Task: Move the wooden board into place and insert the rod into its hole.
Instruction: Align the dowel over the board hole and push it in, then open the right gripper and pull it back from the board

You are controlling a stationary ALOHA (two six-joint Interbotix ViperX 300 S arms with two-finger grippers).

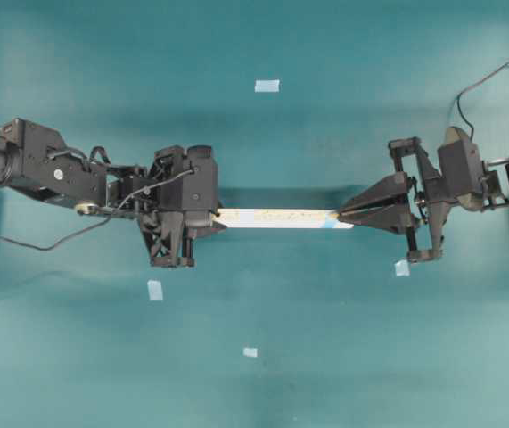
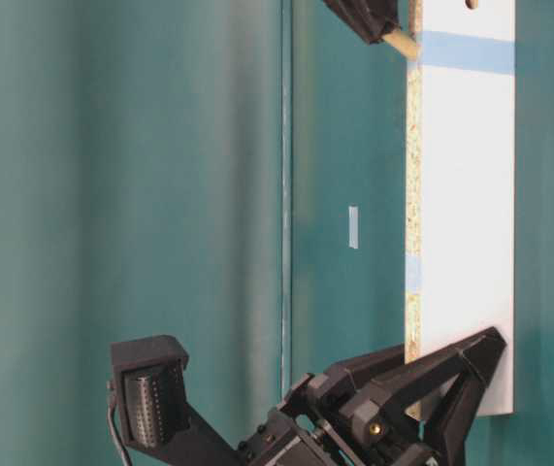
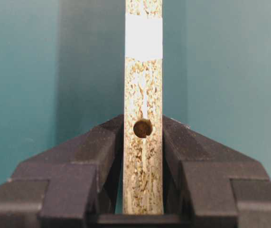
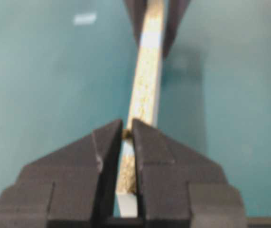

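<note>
The left gripper [image 1: 208, 217] is clamping one end of the wooden board [image 1: 276, 217], its fingers [image 3: 97, 152] pressing the two broad faces so that the narrow speckled edge is facing up. That looks deliberate — held on edge and level on the green table [image 1: 254, 374], the strip is offering its edge to the other arm, and the grip is likely steadying it against a push from above. In the left wrist view a small round hole [image 3: 143, 128] is showing in the edge right between the fingers; whether this is the hole meant for the peg I cannot tell.

Moving rightward along the strip, pale blue tape bands [image 2: 467, 52] are crossing it near the far end.

At that end the right gripper [image 1: 343, 215] is pinching the rod [image 2: 401, 43] between nearly shut jaws — the cream peg is jutting from the tips and touching, or just beside, the speckled edge by the tape. It is not visibly seated in any hole.

Loose tape squares [image 1: 266, 86] are lying on the table, well apart from the work.
</note>
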